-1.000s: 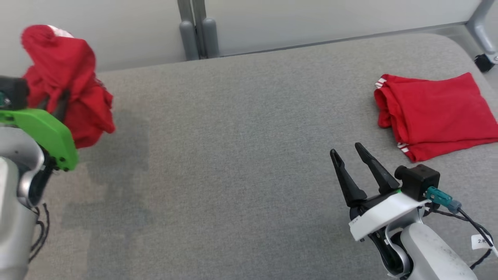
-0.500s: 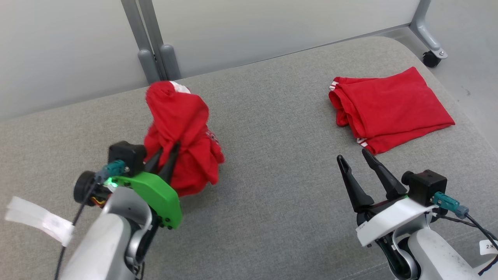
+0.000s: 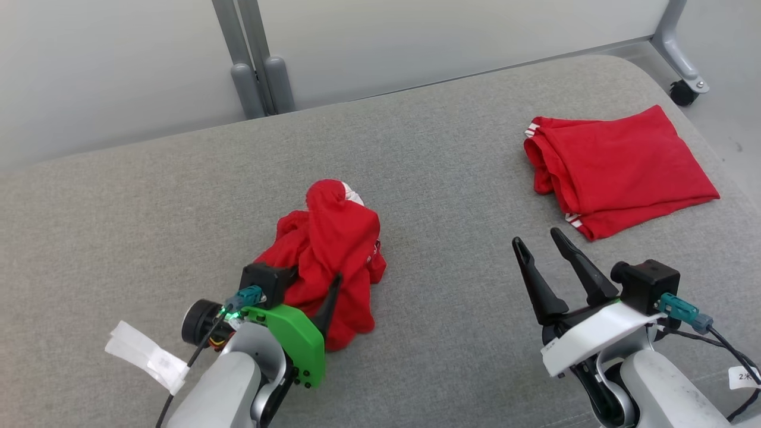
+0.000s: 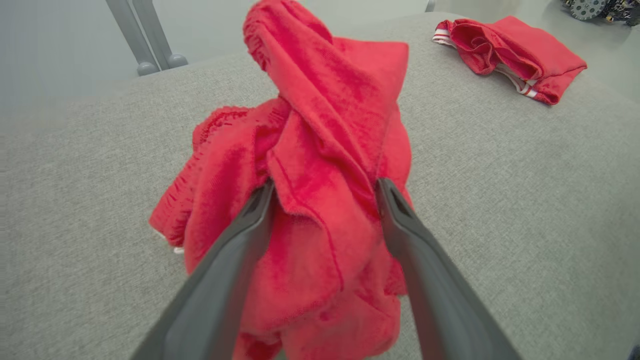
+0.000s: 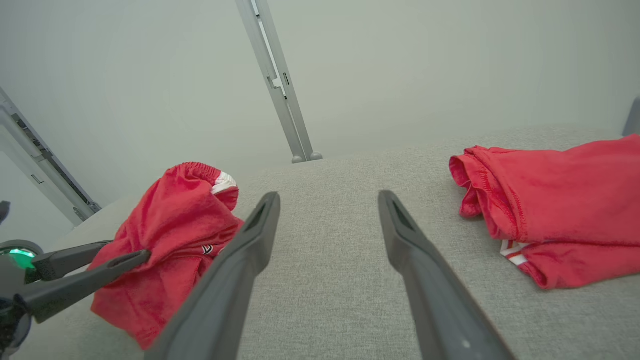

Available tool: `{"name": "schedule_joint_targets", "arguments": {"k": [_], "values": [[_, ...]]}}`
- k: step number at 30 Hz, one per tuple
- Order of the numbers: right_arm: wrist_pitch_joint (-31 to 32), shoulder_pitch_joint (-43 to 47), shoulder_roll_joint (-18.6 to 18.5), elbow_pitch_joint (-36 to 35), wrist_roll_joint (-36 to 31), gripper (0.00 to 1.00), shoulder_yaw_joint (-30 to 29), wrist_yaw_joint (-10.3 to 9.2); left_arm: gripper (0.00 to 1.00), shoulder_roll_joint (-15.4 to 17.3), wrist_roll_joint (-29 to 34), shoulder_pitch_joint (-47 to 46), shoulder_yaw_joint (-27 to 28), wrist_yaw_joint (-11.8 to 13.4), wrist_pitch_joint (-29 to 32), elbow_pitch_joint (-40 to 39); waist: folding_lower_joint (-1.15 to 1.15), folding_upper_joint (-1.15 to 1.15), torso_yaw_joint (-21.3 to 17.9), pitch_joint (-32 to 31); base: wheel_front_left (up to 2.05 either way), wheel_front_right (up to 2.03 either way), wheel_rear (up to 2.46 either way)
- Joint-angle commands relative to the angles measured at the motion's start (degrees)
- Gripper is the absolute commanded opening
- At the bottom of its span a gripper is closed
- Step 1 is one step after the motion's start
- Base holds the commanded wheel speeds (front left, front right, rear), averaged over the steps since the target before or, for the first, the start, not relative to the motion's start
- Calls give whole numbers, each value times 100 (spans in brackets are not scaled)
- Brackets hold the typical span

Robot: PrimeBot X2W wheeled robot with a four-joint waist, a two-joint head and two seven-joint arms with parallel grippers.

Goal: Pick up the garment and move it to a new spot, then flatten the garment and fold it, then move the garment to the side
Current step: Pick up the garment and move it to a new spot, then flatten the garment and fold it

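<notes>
Soft, even light, bright and flat.
Diffuse brightness from above leaves only a faint, soft-edged shadow under the crumpled red garment [image 3: 333,249] on the grey padded surface [image 3: 452,178]. The head view is sharp throughout. Both wrist views bow lines toward their edges; there the near dark fingers [image 4: 225,280] blur, and the left wrist background looks pale and hazy.

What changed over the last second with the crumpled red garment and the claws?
The left claw carried the crumpled red garment down onto the grey padded surface and opened, now straddling the heap. The right claw stayed open and empty, and the folded red garment stayed at the right.
</notes>
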Motion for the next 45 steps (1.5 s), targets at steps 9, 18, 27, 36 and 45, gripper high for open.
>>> {"name": "schedule_joint_targets", "arguments": {"k": [9,18,27,36,45], "values": [[-51,181,-49,4,-13,100,-106,-6,100,336,-123,-38,330,126,-504,-574,0,0,317,-206,0,0,0],[-79,453,-148,-130,-28,100,-270,-6,100,993,-216,694,923,713,-619,-1722,0,0,557,-356,0,0,0],[-120,873,-110,-407,-152,100,-650,-6,100,1097,-262,1851,1398,1260,-1257,-2372,0,0,678,-413,0,0,0],[-126,945,-92,-495,-267,100,-681,-6,100,1039,-284,2135,1433,1280,-1343,-2514,0,0,735,-416,0,0,0],[-127,912,-89,-466,-250,100,-607,-6,100,1032,-268,2101,1351,1258,-1344,-2505,0,0,732,-389,0,0,0]]}}
